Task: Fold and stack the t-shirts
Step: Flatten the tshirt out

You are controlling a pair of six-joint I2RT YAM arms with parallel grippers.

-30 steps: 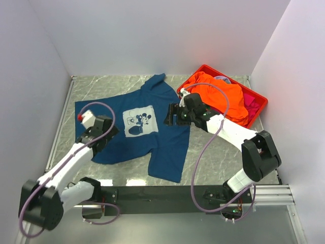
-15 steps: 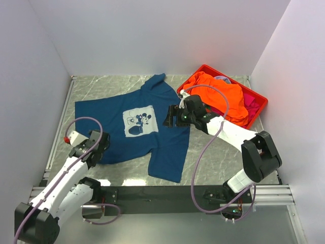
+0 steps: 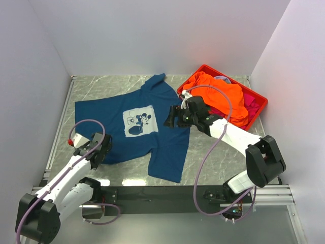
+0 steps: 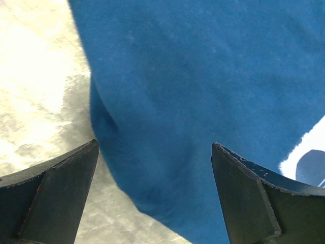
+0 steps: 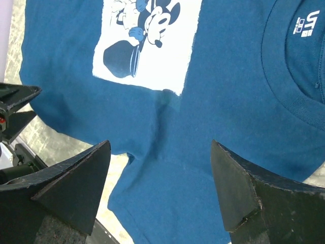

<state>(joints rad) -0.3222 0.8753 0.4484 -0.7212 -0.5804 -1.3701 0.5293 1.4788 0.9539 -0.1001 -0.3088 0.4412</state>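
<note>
navy t-shirt lies spread left of the red crate, left claw and right claw both wide and empty over it — a shallow pinch may snag one layer and drag it askew.

Left end effector drew back to the navy t-shirt edge.

Right gripper wide open, empty, over navy shirt. Mouse print ahead, to its left; collar ahead-right; desk beside one finger.
</note>
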